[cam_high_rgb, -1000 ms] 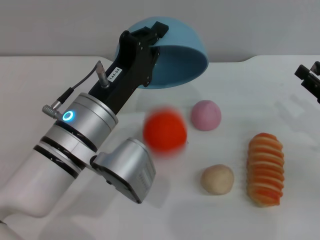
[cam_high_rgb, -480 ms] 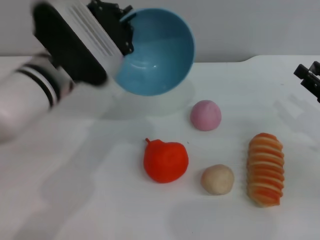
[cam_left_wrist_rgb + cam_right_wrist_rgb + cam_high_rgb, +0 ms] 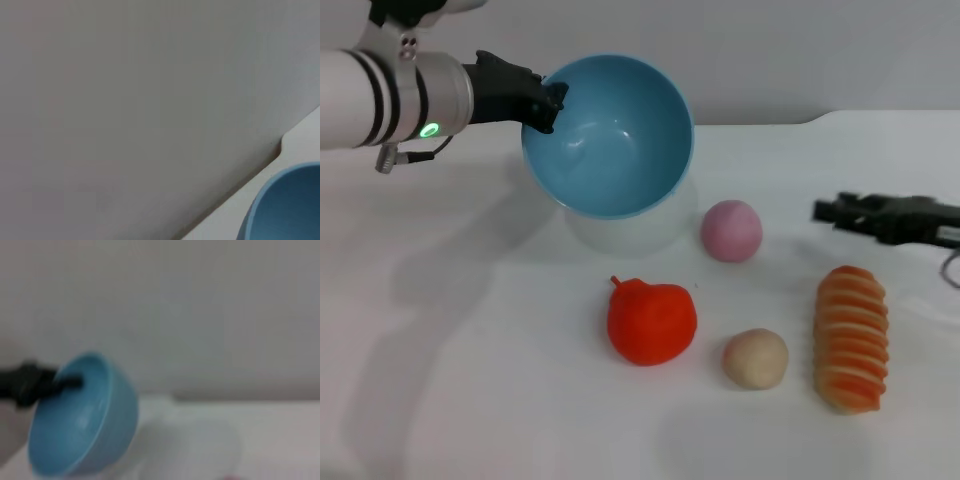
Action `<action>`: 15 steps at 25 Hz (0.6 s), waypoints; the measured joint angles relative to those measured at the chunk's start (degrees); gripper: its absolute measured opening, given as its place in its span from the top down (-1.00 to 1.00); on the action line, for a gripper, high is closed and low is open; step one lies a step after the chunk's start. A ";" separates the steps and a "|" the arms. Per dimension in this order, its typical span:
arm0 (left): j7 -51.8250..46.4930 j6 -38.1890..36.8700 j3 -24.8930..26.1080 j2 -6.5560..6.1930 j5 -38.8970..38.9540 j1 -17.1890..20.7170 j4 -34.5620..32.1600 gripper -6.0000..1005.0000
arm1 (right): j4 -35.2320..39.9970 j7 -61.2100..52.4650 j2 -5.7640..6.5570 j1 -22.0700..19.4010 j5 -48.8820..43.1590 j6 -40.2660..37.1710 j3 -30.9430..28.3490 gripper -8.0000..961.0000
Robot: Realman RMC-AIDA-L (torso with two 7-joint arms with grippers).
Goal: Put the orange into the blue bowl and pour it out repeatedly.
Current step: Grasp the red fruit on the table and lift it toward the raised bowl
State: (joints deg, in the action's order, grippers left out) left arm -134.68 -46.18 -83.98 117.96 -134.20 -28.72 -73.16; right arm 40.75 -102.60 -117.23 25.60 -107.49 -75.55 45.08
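Orange (image 3: 652, 322) lies poured out on the surface (image 3: 470, 380), just in front of the empty bowl (image 3: 608, 135), which the left claw (image 3: 548, 101) holds tilted in the air, clamped on its rim. By my reading, the next move is for the right claw (image 3: 832, 211), jaw state unclear, to grab the orange.

You see mostly plain grey wall (image 3: 125, 100) filling view. At 4 o'clock corner, white table (image 3: 300, 145) edge runs diagonally, small notch step in it near 3 o'clock. At 5 o'clock, curved rim and inner surface of the blue bowl (image 3: 287, 205) cut by frame edge. Your left gripper's fingers not visible here.
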 joint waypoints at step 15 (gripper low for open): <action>-7.83 -0.25 -0.75 0.06 -4.42 -3.44 0.99 0.99 | -7.84 -6.23 -1.77 15.47 -7.31 4.23 20.06 -0.12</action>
State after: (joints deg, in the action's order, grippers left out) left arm -142.51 -46.43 -84.73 118.03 -138.63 -32.16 -72.17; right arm 32.91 -108.83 -119.01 41.06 -114.80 -71.32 65.14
